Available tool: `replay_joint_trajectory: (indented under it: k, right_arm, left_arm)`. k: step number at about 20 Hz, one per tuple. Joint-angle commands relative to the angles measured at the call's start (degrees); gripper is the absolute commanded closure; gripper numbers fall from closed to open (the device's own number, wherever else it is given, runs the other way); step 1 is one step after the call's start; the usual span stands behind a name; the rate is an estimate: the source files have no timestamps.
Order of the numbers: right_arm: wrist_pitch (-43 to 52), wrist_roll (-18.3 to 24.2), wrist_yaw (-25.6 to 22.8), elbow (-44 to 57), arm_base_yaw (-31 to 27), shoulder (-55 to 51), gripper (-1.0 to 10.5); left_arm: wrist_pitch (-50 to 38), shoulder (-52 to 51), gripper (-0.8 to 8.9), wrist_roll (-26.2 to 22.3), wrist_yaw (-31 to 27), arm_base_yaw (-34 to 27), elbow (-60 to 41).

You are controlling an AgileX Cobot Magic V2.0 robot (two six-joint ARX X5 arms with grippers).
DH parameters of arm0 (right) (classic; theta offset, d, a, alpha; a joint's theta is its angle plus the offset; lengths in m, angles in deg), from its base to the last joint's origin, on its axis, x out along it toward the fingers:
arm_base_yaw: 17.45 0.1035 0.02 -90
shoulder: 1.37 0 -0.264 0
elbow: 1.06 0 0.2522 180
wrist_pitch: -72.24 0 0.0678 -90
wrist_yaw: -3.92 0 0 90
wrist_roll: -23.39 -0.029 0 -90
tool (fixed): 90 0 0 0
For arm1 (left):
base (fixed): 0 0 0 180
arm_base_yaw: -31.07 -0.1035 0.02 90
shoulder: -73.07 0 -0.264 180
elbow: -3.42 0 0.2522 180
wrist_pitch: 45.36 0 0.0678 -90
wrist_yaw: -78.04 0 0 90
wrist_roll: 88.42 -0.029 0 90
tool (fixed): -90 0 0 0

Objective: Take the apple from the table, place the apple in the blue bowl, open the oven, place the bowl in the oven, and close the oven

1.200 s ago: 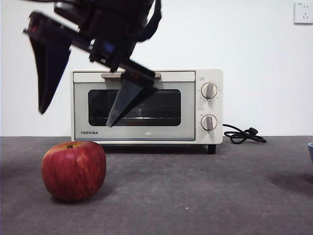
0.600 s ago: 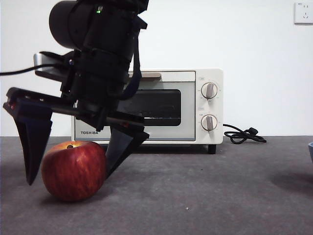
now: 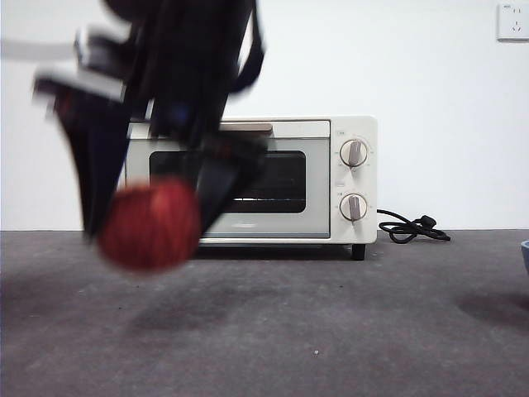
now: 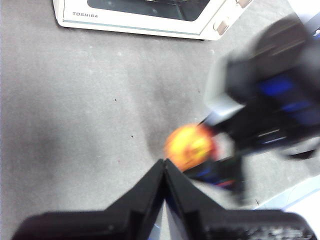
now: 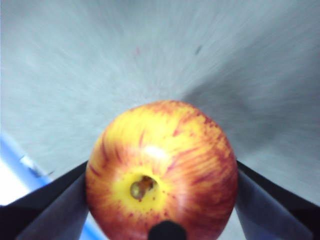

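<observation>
Round red apple (image 3: 150, 225) with the yellow-orange patch around its stem, left of centre in the front view, blurred, clear of the dark grey mottled table (image 3: 331, 331) with a gap of bare surface under it. Clamped on both flanks by the two black jaws of the right gripper (image 5: 162, 200), apple filling the lower middle of the right wrist view, stem end up. Same gripper (image 3: 153, 194) big and dark, dropping in from the top left of the front view.

First step well in hand, then: apple off the table. Not yet in the light-blue round bowl (image 3: 525, 256), only a sliver of it showing at the far right edge, well apart from the apple.

Cream-white boxy TOSHIBA toaster oven (image 3: 248, 178) behind, centre frame, dark glass door shut, beige bar handle untouched. Opening, loading the bowl and closing all left to do, by the look of it.

Left gripper (image 4: 164, 167) waiting, jaws pressed together on nothing, at the bottom centre of its own view, apple (image 4: 190, 146) just beyond.
</observation>
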Motion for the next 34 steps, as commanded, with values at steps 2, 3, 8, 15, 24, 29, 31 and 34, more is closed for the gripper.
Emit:
replay_joint_trajectory:
  k: [2, 3, 8, 15, 24, 29, 31, 34]
  right_arm:
    - [-4.0, -0.1, -4.7, -0.6, 0.1, -6.7, 9.5]
    - [-5.9, 0.7, -6.8, -0.6, 0.0, -9.0, 9.5]
    - [-13.7, 2.2, -14.5, -0.6, -3.6, -18.1, 9.5]
    - [-18.8, 2.1, -14.6, 0.7, -16.0, -28.5, 9.5]
    - [-11.1, 2.6, -13.3, 20.9, -35.8, -38.6, 9.5]
    - [-2.1, 2.4, -4.3, 31.6, -44.1, -38.8, 9.5]
    - [0.0, 1.9, -3.9, 35.5, -46.1, -38.8, 9.5]
    - [2.3, 1.4, -3.8, 40.0, -48.1, -38.8, 9.5]
  left_arm:
    - [-0.8, 0.3, 8.19, -0.7, 0.1, 0.0, 0.0]
    - [-1.2, 0.6, 8.19, -0.7, 0.1, 0.0, 0.0]
    - [-4.9, 3.8, 8.19, -0.7, 0.1, 0.0, 0.0]
    - [-18.4, 12.1, 8.19, 1.4, 2.2, 0.0, 0.0]
    - [-35.4, 24.0, 8.18, 9.4, 6.5, 4.6, 0.1]
    - [-43.7, 28.9, 8.19, 9.4, 6.5, 8.9, 0.1]
    - [-48.3, 30.4, 8.19, 9.6, 6.4, 10.1, 0.4]
    - [-49.6, 33.9, 8.19, 10.1, 5.2, 11.6, 3.6]
